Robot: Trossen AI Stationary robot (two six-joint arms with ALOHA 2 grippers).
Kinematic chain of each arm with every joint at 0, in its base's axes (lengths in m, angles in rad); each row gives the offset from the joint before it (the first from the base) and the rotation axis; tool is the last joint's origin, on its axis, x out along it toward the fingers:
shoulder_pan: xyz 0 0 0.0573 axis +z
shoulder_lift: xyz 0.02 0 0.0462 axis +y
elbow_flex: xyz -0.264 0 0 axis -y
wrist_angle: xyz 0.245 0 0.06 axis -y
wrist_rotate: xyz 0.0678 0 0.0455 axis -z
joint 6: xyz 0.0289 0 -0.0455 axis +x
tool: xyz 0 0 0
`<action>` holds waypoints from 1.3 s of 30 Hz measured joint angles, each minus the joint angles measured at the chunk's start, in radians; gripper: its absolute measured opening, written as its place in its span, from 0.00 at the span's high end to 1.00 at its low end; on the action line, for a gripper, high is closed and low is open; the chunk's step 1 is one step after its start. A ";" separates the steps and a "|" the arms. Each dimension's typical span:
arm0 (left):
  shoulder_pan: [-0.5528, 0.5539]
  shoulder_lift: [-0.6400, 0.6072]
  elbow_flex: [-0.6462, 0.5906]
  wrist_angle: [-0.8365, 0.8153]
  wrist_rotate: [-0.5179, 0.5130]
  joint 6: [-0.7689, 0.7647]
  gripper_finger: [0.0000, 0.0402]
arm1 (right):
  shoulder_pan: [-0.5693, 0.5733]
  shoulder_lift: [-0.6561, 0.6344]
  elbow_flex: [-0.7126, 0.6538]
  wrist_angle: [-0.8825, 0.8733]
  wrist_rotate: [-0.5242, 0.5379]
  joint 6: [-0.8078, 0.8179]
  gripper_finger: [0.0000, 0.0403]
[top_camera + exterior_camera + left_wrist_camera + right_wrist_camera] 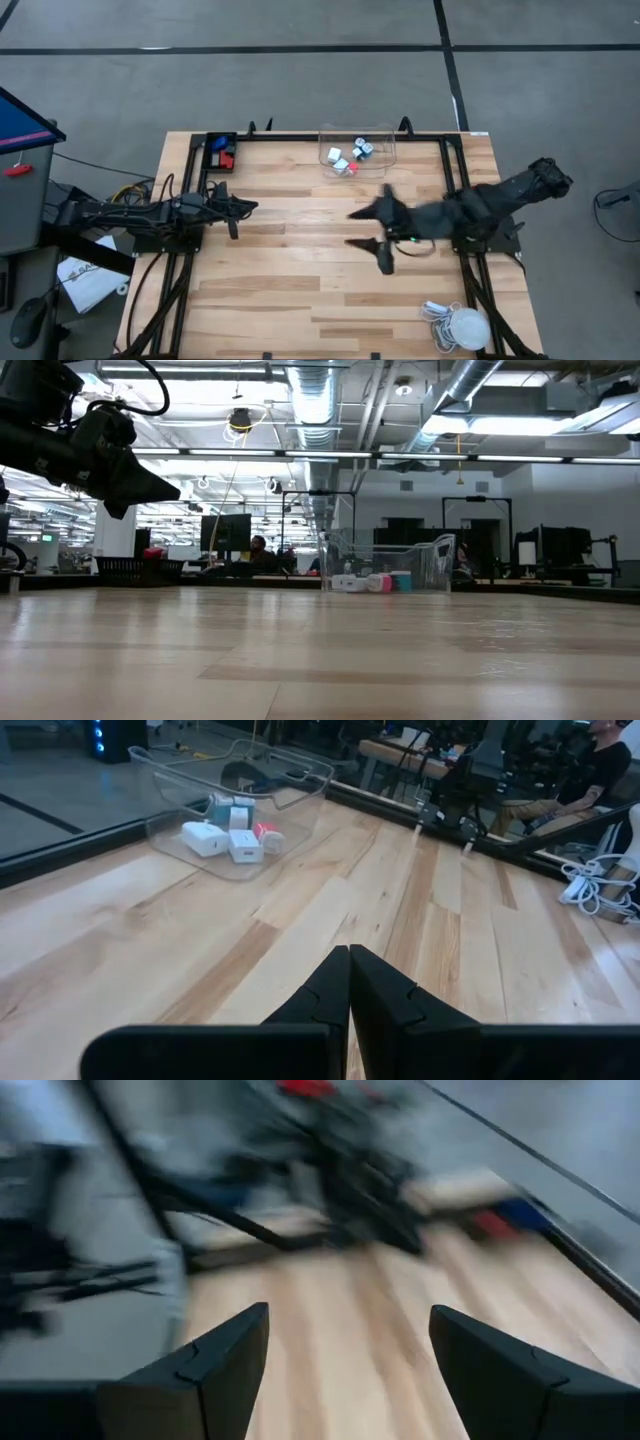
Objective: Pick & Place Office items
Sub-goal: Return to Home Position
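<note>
The wooden table (300,300) carries both dark arms, whose fingers point at each other across bare boards. The right arm (500,195) reaches in from its side, and the right gripper (350,228) hangs over the middle of the table with its two fingers (225,1355) spread wide and nothing between them. The left arm (130,213) lies along its own side; the left gripper (349,965) has its fingers pressed together tip to tip, holding nothing. A transparent bin (385,135) stands at the far edge of the table, well apart from both grippers: beyond the farther finger of the right gripper, and ahead of the left fingers and off to one side. A white round bulb with coiled cable (470,328) lies at the near corner, behind the right fingers and well away from them. A black tray (208,150) sits at the far corner, near the left fingers, with a blue and a red piece inside. The office items (230,835) lie huddled on the bin's floor: white blocks, one pink-red, one bluish.
</note>
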 joint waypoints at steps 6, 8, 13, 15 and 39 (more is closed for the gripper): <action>0.000 0.000 0.000 0.002 0.000 0.000 0.99 | -0.142 0.006 -0.031 0.298 -0.375 -0.339 0.34; 0.000 0.000 0.000 0.002 0.001 0.000 0.99 | -0.169 0.005 -0.033 0.287 -0.406 -0.414 0.34; 0.000 0.000 0.000 0.003 0.001 0.000 0.99 | -0.207 -0.069 -0.040 0.295 -0.485 -0.501 0.34; 0.000 0.000 0.000 0.003 0.001 0.000 0.99 | -0.205 -0.142 -0.089 0.349 -0.496 -0.518 0.34; 0.000 0.000 0.000 0.005 0.002 0.000 0.99 | -0.242 -1.186 -1.154 0.544 -0.277 -0.127 0.34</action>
